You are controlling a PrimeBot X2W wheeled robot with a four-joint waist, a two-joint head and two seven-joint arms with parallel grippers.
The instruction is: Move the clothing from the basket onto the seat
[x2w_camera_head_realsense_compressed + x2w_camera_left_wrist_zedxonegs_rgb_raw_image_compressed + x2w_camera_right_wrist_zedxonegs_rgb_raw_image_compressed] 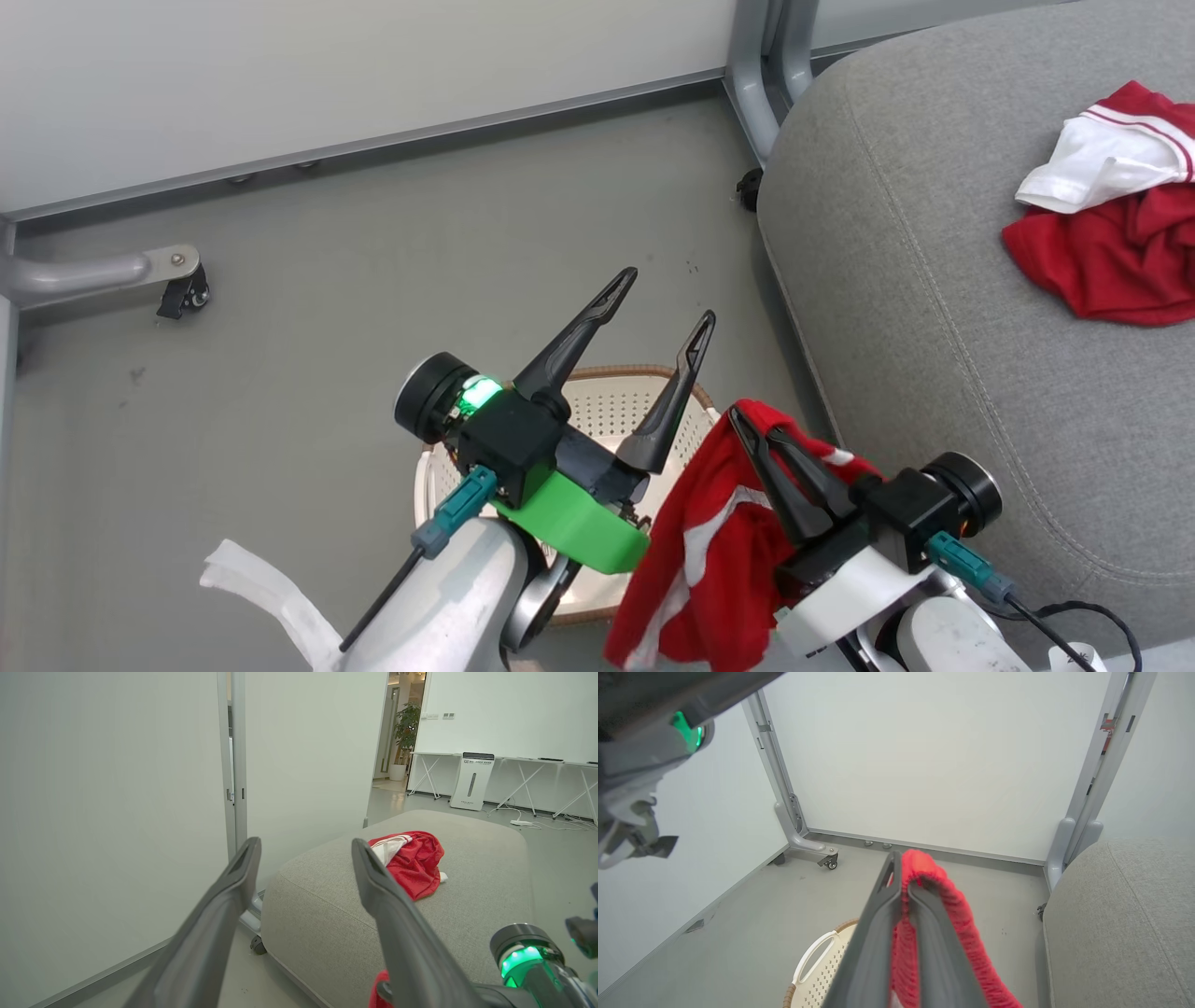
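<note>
Presently, at the left claw [670,295]: spread wide, nothing between the two dark fingers; pointing toward 1 o'clock in the head view, above the basket [607,403]. At the right claw [744,422]: pressed shut on a fold of a red garment [709,569] with white panels; draped over the fingertips and hanging down toward 7 o'clock, across the basket's 3 o'clock edge; cannot tell whether touching it. From the right wrist camera: a red ribbed band pinched between the fingers and looped over the right-hand one. Down on the grey floor [327,280], at 6 o'clock of the head view: cream, perforated, brown-rimmed, one white handle showing; largely hidden behind the left arm, so cannot tell whether anything lies inside. Just beside the basket, at its 3 o'clock: the large grey seat [934,355]. Lying on its cushion, toward 2 o'clock at the frame edge: a second garment [1111,261], crumpled, red with a white part and striped trim on top, well apart from both claws.
</note>
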